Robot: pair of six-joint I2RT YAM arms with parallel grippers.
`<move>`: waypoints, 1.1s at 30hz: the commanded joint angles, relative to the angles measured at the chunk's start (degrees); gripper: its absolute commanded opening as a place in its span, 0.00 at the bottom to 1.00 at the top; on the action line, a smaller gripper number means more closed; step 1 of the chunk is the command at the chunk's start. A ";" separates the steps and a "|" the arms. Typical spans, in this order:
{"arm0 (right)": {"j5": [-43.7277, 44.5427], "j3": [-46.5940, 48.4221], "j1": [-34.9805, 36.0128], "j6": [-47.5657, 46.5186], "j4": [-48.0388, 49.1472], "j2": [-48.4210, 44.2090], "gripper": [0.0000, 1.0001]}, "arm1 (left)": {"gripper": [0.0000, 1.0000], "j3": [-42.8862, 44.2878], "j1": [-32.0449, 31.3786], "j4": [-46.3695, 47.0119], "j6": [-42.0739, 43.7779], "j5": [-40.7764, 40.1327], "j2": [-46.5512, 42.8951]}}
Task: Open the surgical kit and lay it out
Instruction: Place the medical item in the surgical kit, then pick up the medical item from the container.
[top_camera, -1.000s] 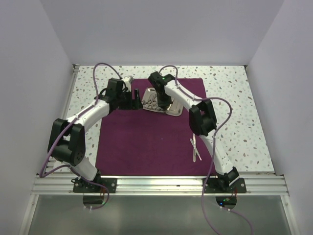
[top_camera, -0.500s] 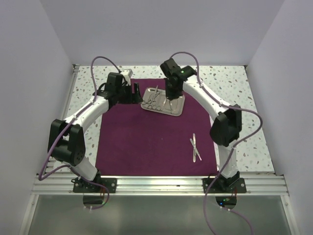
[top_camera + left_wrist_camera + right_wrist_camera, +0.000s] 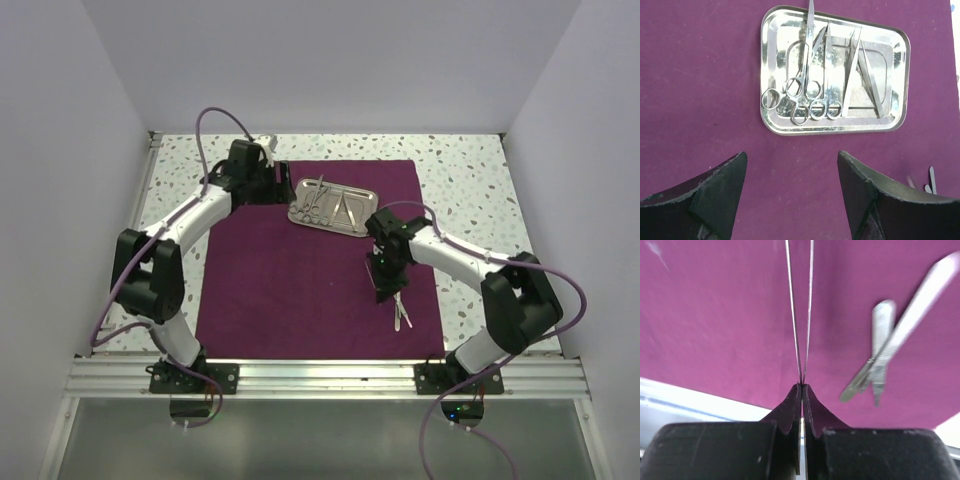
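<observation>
The surgical kit (image 3: 333, 205) lies opened on the speckled table (image 3: 480, 190). We see its dark purple cloth (image 3: 280, 290) spread flat, with the steel tray (image 3: 897, 75) sitting on the far middle of that cloth. In the tray, ring-handled instruments (image 3: 809, 50) lie side by side with thinner pointed pieces.

Our left gripper (image 3: 791, 160) hovers over the cloth just left of the tray, its fingers spread wide above the purple fabric.

Our right gripper (image 3: 802, 387) is over the near right part of the cloth, well apart from the tray. Its fingers are pinched together on thin tweezers (image 3: 794, 315), whose two prongs run out from the fingertips. We cannot tell whether the prongs touch the cloth. Just beside them, two flat silver instruments (image 3: 889, 340) lie crossed on the fabric.
</observation>
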 commanded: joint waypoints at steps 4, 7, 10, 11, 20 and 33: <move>-13.16 -6.15 1.22 -0.88 7.35 -2.66 0.00 | 0.76 8.55 -1.16 -1.63 -2.72 -0.77 3.78; -15.81 -7.74 2.27 -1.32 7.53 -2.66 0.00 | 0.75 10.05 -1.95 -1.99 -3.25 -1.12 4.57; -19.07 -8.36 2.36 -2.11 7.44 -2.30 0.00 | 0.75 10.23 -2.74 -2.34 -3.60 -1.73 4.84; -20.29 -8.44 2.37 -2.28 7.79 -2.39 0.00 | 0.75 10.06 -3.01 -2.34 -3.60 -1.91 4.75; -20.23 -2.74 2.54 -3.95 3.05 -0.63 0.98 | 0.75 8.74 -3.45 -3.30 -2.55 -3.85 3.79; 2.01 40.02 -1.23 -5.97 -7.50 18.68 0.98 | 0.75 8.48 -2.40 -5.86 3.08 -4.47 2.82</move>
